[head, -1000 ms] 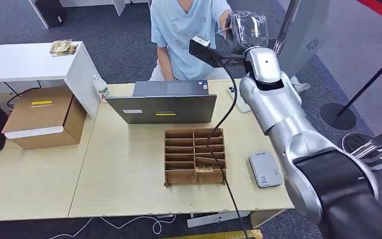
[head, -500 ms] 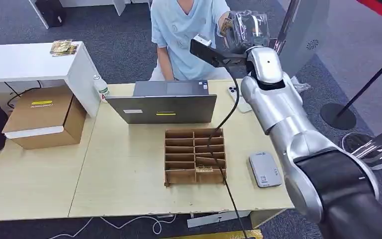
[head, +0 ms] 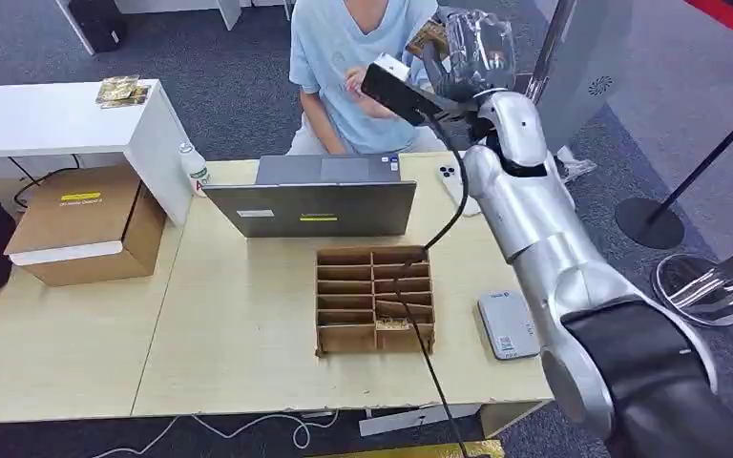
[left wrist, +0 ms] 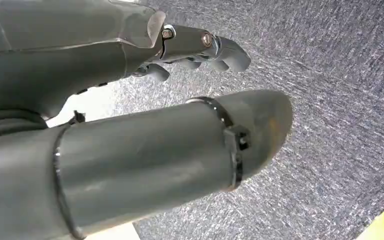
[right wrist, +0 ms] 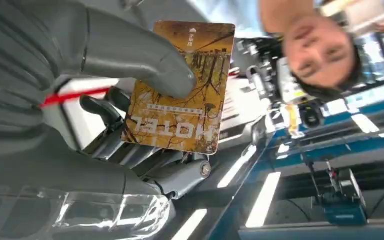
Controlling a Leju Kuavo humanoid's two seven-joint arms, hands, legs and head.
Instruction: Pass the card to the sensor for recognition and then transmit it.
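Gold-brown and printed with bare trees and the word HOTEL, the card [right wrist: 180, 85] sits pinched in the right hand [right wrist: 130, 100], the thick thumb pressing its face against the darker fingers [right wrist: 145, 155] behind it. In the head view that hand [head: 468, 52] is raised high beyond the far edge of the table [head: 239, 315], with the card [head: 427, 38] poking out towards a person [head: 353, 67] in a light blue shirt who sits behind the laptop [head: 315, 200]. On the table, just nearer than the laptop, stands a brown divider box [head: 374, 298], one more card lying in a near compartment. The grey sensor [head: 508, 324] lies flat just right of the box, well below the raised hand. A phone [head: 453, 181] lies right of the laptop. Left of the table sit a cardboard carton [head: 86, 224] and a white desk [head: 57, 119]. The left hand [left wrist: 180, 55] hangs over grey carpet, thumb and fingers apart, holding nothing.
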